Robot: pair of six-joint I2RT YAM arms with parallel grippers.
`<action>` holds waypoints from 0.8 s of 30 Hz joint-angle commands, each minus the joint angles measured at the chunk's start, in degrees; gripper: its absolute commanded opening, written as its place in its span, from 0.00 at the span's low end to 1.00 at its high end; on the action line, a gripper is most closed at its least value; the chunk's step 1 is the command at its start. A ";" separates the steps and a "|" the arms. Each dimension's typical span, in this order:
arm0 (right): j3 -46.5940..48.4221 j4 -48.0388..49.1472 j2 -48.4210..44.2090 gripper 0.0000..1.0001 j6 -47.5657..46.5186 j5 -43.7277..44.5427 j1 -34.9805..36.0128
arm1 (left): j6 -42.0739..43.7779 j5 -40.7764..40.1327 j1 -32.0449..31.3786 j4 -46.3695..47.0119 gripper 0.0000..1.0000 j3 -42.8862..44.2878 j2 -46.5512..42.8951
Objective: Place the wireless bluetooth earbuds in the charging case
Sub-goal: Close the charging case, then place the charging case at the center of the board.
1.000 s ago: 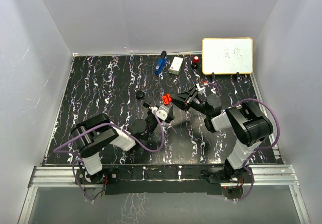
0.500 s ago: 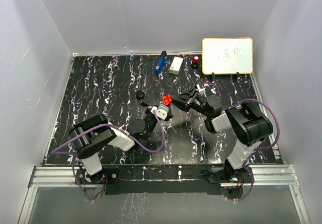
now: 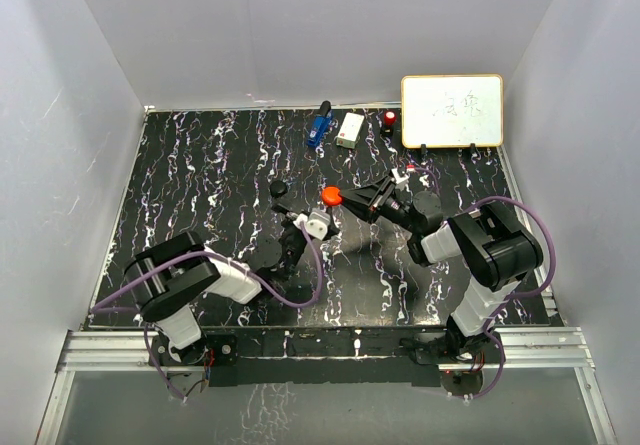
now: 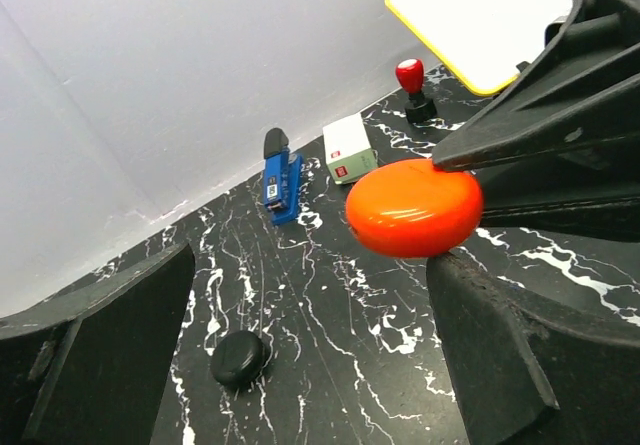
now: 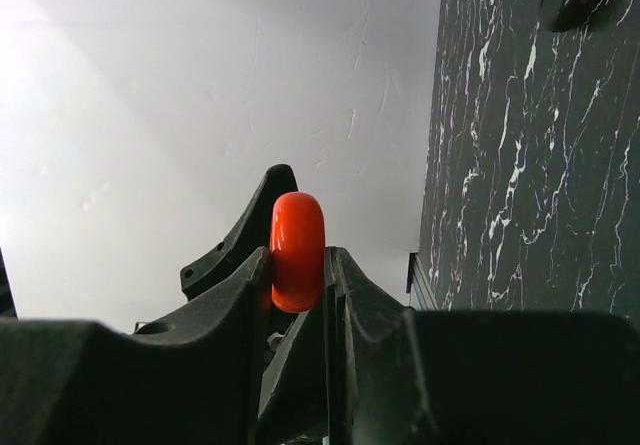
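Note:
My right gripper (image 3: 338,198) hangs above the middle of the table, shut on a red round puck (image 3: 330,196), which it pinches by its flat faces. In the right wrist view the puck (image 5: 298,250) stands on edge between the fingers of that gripper (image 5: 298,277). My left gripper (image 3: 308,215) is open close to it, at about the same height; in its wrist view the puck (image 4: 414,207) floats above the wide gap of the gripper (image 4: 300,365), close to the right finger. A black round disc (image 4: 238,357) lies on the table. The earbuds are out of view. I cannot tell if the puck is the charging case.
Along the back edge stand a blue stapler (image 3: 319,125), a small white-and-green box (image 3: 350,129), a red-topped stamp (image 3: 389,119) and a yellow-framed whiteboard (image 3: 452,110). The black disc (image 3: 278,189) lies left of both grippers. White walls enclose the marbled black table (image 3: 200,185).
My left gripper has shifted slightly left and sits close to the red puck. The right gripper has hardly moved, still holding the puck.

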 commanded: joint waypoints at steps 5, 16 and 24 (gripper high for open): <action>-0.51 2.94 -0.96 0.01 -0.78 0.48 -0.99 | 0.93 -2.96 0.36 10.65 0.99 -2.53 -6.62; 4.85 -30.71 -9.71 0.01 -25.53 7.67 -1.12 | -31.14 -16.14 4.11 -35.58 0.99 -1.27 -34.63; 8.57 -42.28 -10.62 0.02 -35.66 13.14 -1.12 | -48.65 -15.17 6.03 -71.00 0.99 7.14 -41.81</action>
